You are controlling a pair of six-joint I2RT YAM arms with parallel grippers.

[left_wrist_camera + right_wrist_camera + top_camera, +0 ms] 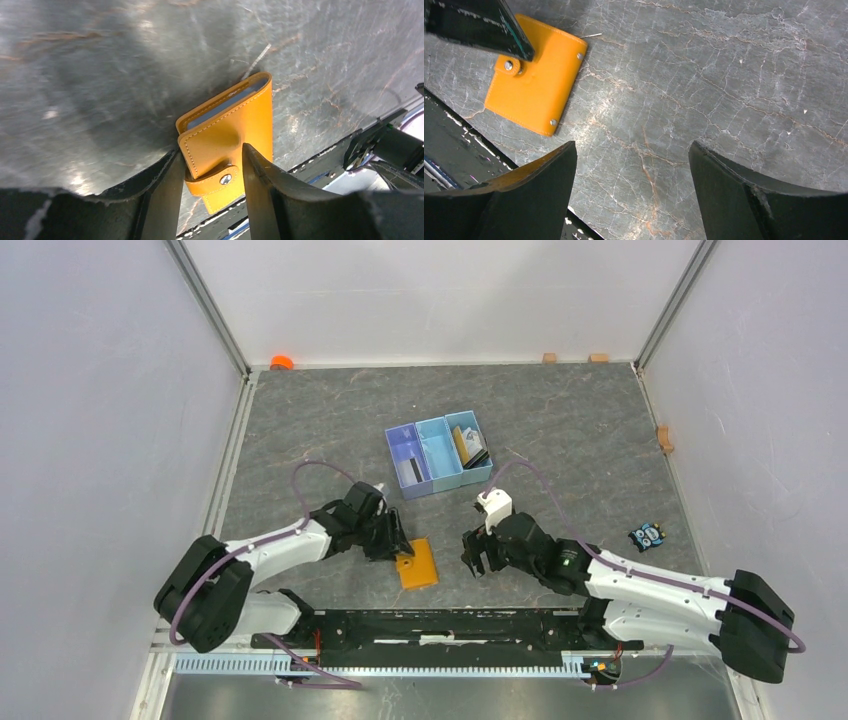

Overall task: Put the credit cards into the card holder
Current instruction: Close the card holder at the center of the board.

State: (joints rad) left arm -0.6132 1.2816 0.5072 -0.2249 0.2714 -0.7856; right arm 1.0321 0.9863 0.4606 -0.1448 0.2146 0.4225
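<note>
the card holder (417,564) lies closed and flat on the desk (560,420), a grey surface veined like marble. it sits just in front of the black rail at the near edge, between the two arms. it is a small rectangle of smooth orange-tan leather-look material with rounded corners, pale stitching along its rim and tiny metal rivets near the corners. in the left wrist view a sliver of light-blue panel shows along its open side. a short rounded clasp tab (212,182) wraps over one edge, fastened with a shiny round snap stud (225,179). the left hand (211,150) is low over that edge, its two matte black wedge-shaped fingers (165,200) half parted and bracketing the tab closely on both sides. whether they pinch the holder or only press beside it i cannot tell. the right hand (633,150) hovers over the desk just right of the holder, released, its broad black fingers spread wide with nothing between them. the credit cards (470,445) are well apart from the holder, farther back in a light-blue plastic tray (438,450) of three rectangular compartments. thin flat gold and dark cards lean in the right compartment, and one black card (410,472) sits in the left. a small black-and-blue gadget (648,536) rests on the desk far to the right.
</note>
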